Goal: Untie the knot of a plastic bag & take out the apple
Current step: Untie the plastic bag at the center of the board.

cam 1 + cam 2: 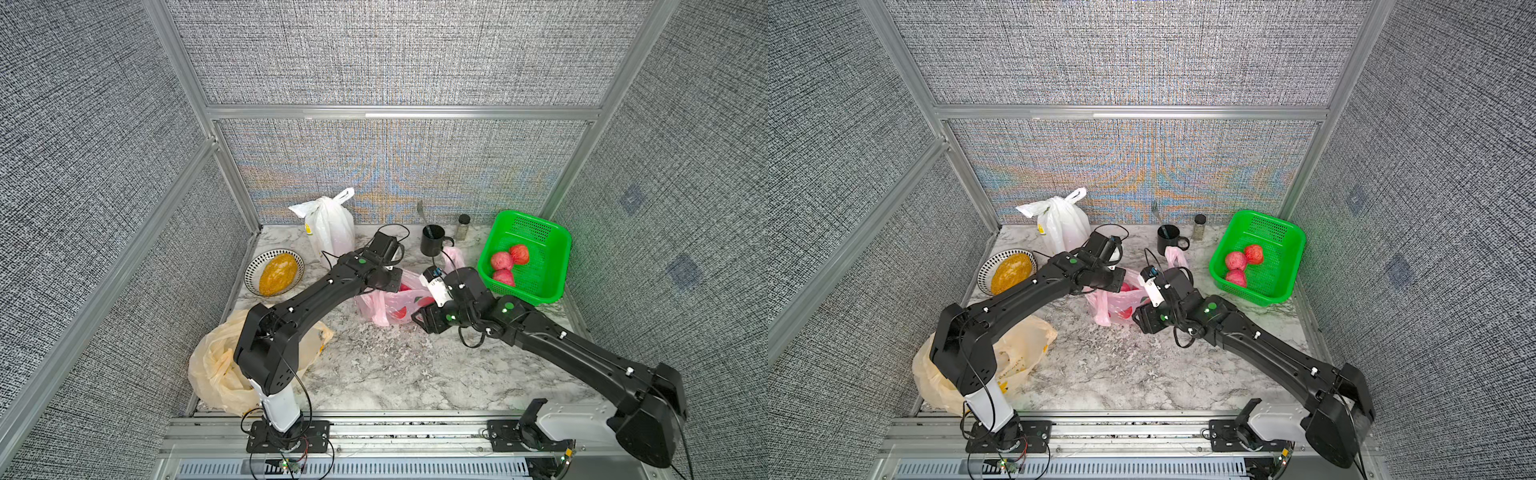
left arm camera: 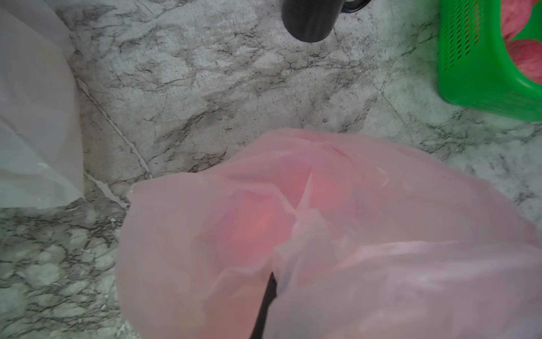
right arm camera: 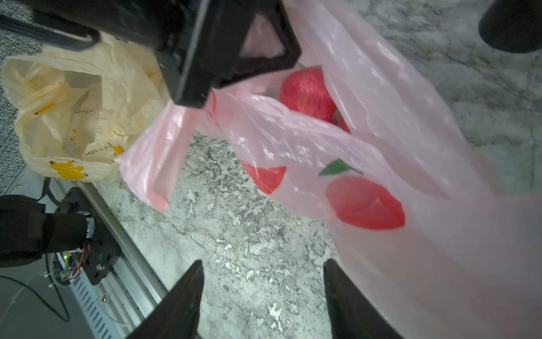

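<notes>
A pink plastic bag (image 1: 390,305) printed with red apples lies mid-table; both top views show it between my two wrists. Its mouth gapes open and no knot shows. A red apple (image 3: 308,94) sits inside, seen through the opening. My left gripper (image 3: 199,97) is shut on the bag's upper edge and holds the film up; in the left wrist view only one dark finger (image 2: 268,299) pokes out from under the pink bag (image 2: 352,220). My right gripper (image 3: 264,264) stands open well above the marble, beside the bag's lower side, with nothing between its fingers.
A green basket (image 1: 536,249) with three apples stands at the right rear. A black mug (image 1: 432,241) and a small jar (image 1: 464,226) stand behind the bag. A white bag (image 1: 332,228), a bowl (image 1: 254,266) of yellow food and a crumpled yellow bag (image 1: 216,374) occupy the left.
</notes>
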You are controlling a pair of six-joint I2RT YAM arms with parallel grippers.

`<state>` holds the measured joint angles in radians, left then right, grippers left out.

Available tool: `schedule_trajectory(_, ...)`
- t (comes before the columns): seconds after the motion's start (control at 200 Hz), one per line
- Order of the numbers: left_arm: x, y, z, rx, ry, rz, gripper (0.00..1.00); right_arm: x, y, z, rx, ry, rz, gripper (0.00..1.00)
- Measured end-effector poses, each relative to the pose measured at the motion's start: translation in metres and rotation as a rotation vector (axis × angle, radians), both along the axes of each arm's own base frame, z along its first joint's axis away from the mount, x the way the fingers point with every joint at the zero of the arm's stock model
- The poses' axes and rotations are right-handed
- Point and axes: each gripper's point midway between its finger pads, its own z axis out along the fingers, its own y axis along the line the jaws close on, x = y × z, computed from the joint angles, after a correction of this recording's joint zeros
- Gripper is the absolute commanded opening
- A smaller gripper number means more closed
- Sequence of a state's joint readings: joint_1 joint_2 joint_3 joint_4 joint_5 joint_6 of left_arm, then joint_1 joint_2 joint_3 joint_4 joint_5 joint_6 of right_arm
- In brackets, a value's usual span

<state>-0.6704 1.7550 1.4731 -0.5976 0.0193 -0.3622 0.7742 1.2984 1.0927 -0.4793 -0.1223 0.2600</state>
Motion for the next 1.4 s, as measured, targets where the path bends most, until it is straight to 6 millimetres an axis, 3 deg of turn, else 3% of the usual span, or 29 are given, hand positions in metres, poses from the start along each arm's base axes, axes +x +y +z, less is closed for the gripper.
schedule_trajectory(0.29, 0.000, 0.000, -0.004, -0.105, 0.062, 0.071, 0.00, 0.061, 0.031, -0.004, -0.001, -0.138, -0.005, 0.49)
schedule_trajectory(0.435, 0.002, 0.004, -0.003, -0.150, 0.068, 0.103, 0.00, 0.092, 0.030, -0.020, -0.008, -0.170, -0.053, 0.48)
schedule_trajectory(0.536, 0.006, 0.012, -0.007, -0.173, 0.080, 0.142, 0.00, 0.102, 0.027, -0.041, -0.033, -0.150, -0.069, 0.48)
schedule_trajectory(0.711, 0.018, 0.029, -0.018, -0.224, 0.098, 0.241, 0.00, 0.078, 0.009, -0.082, -0.092, -0.062, -0.057, 0.51)
schedule_trajectory(0.896, 0.035, 0.049, -0.032, -0.291, 0.111, 0.376, 0.00, 0.035, -0.027, -0.127, -0.162, 0.062, -0.075, 0.53)
schedule_trajectory(1.071, 0.045, 0.062, -0.052, -0.342, 0.139, 0.480, 0.00, 0.007, -0.061, -0.166, -0.214, 0.171, -0.135, 0.53)
schedule_trajectory(1.196, 0.050, 0.068, -0.059, -0.370, 0.144, 0.525, 0.01, -0.001, -0.078, -0.182, -0.215, 0.228, -0.185, 0.53)
schedule_trajectory(1.401, 0.051, 0.085, -0.075, -0.395, 0.149, 0.599, 0.06, 0.006, -0.081, -0.183, -0.141, 0.218, -0.232, 0.53)
